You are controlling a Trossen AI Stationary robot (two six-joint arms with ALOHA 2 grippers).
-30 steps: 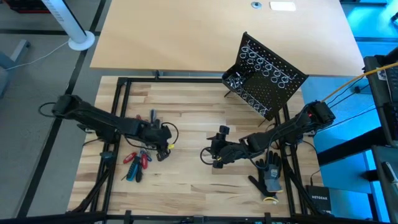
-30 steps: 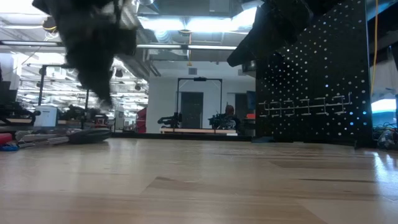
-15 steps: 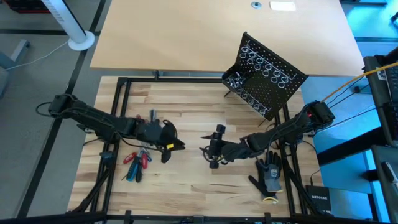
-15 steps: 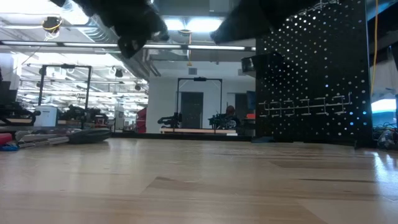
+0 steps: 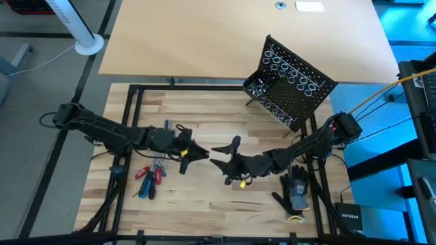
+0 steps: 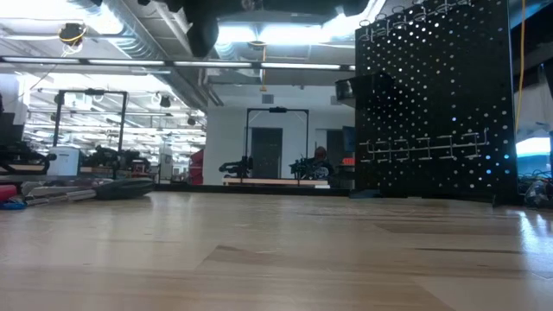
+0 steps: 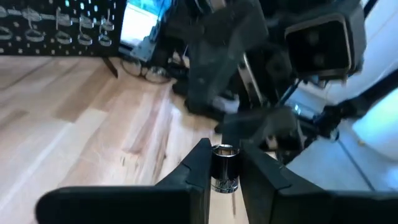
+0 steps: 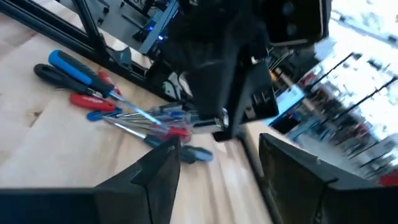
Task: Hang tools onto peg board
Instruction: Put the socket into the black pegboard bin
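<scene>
My left gripper [image 5: 202, 152] points nearly level toward the table's right, above the middle of the table, shut on a small silver socket bit [image 7: 225, 167]. Facing it, a short way off, my right gripper [image 5: 223, 152] points toward the table's left, open with nothing between its fingers [image 8: 158, 165]. In the right wrist view the left gripper and its bit [image 8: 222, 118] show just ahead. The other tools [image 5: 150, 178], screwdrivers with red and blue handles, lie in a pile [image 8: 118, 109] at the near left. The black peg board [image 5: 291, 83] stands on its thin legs at the far right [image 6: 432, 104]. My left gripper pinches the socket bit's round side [image 7: 217, 174] between its two fingers [image 7: 198, 169], near their free ends. The fingers come level from the table's left. The bit stands upright, its open end up, lifted clear of the table.
A black-and-grey work glove [image 5: 296, 190] lies at the near right, beside the right arm. Black frame rails [image 5: 129, 122] border the wooden tabletop. Bare wood lies between the grippers and the peg board.
Both grippers have risen and tipped up from pointing down to nearly level, leaving the low view at its top. My left gripper went toward the table's right, carrying the bit. My right gripper has also rolled about its own line and now faces the left one.
</scene>
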